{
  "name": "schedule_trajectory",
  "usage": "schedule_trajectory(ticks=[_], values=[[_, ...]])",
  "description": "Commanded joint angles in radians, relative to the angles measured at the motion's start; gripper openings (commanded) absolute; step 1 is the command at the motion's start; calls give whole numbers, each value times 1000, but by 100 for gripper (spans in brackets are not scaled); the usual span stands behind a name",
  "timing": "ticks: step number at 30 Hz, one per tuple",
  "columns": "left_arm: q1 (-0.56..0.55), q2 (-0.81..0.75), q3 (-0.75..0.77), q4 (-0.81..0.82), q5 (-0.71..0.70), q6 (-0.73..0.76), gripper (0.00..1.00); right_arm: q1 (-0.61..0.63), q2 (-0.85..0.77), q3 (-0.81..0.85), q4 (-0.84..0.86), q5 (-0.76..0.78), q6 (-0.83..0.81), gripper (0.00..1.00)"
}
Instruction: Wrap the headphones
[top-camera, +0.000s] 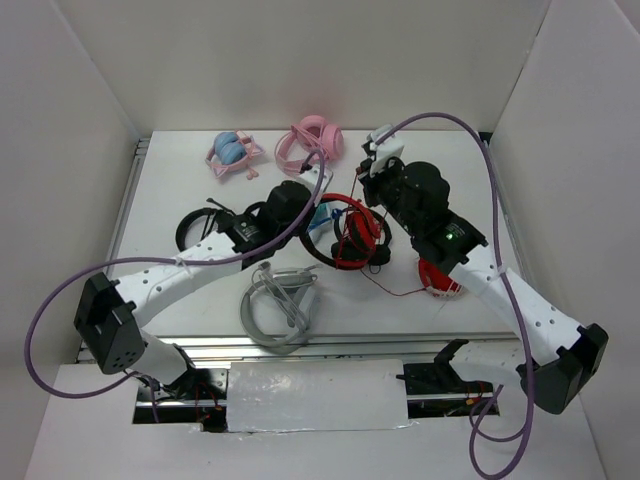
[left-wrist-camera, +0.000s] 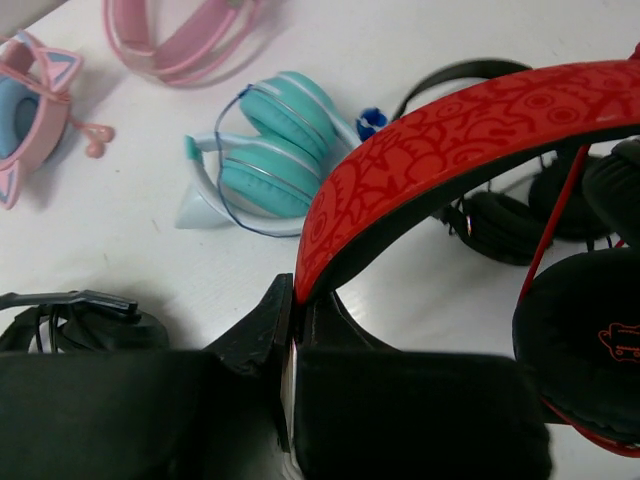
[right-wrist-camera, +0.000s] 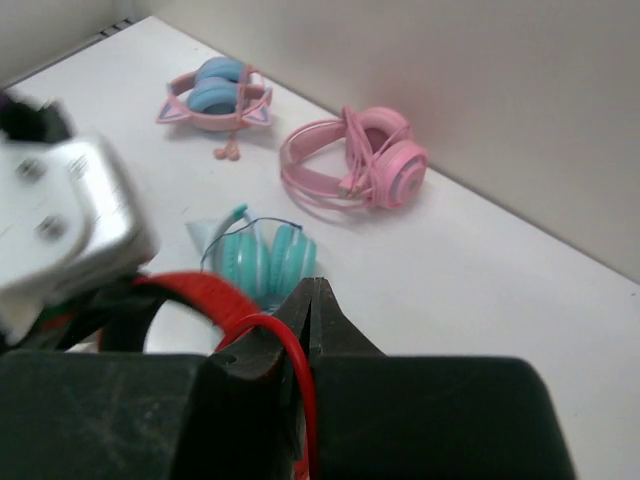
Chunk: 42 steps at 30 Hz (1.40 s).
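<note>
The headphones (top-camera: 352, 238) are held up above the table's middle, with red cups, black ear pads (left-wrist-camera: 580, 330) and a patterned red headband (left-wrist-camera: 450, 140). My left gripper (top-camera: 316, 208) is shut on the middle of the headband, which is pinched between its fingertips in the left wrist view (left-wrist-camera: 290, 290). My right gripper (top-camera: 366, 198) is just right of it, over the headphones. It is shut on the thin red cable (right-wrist-camera: 292, 345), which loops over the left finger and runs down between the jaws (right-wrist-camera: 314, 292). The rest of the cable (top-camera: 400, 290) trails to the front right.
Teal headphones (left-wrist-camera: 270, 150) lie just beyond the headband. Pink headphones (top-camera: 310, 140) and a pink-and-blue cat-ear pair (top-camera: 232, 152) sit at the back. Black headphones (top-camera: 200, 225) lie left, a grey pair (top-camera: 275, 305) in front, a compact red pair (top-camera: 440, 280) under the right arm.
</note>
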Motion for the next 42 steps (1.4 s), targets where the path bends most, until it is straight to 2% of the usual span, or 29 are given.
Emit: schedule_trajectory(ticks=[1,7,12,18,21,24,29,30,35,42], values=[[-19,-78,-31,88,82,46,0,-53,13,63,86,-54,-32,5],[-28,-156,-77,109,150,51,0,-157,30,-2,158,-149,8,8],[-29,-223,-89,94,180,31,0,-234,24,-69,217,-150,69,9],[-28,-312,-88,108,320,14,0,-315,84,-94,240,-288,95,15],[-29,-325,-34,88,344,-1,0,-327,115,-117,267,-360,95,17],[-29,-317,59,63,354,-12,0,-336,139,-132,292,-455,95,21],[-29,-273,265,-7,299,-38,0,-332,224,-137,375,-613,141,23],[-29,-251,341,-29,302,-40,0,-327,251,-135,393,-624,149,24],[-28,-214,513,-124,377,-50,0,-294,364,-132,482,-661,212,27],[-29,-145,746,-220,334,-24,0,-254,487,-123,539,-686,278,26]])
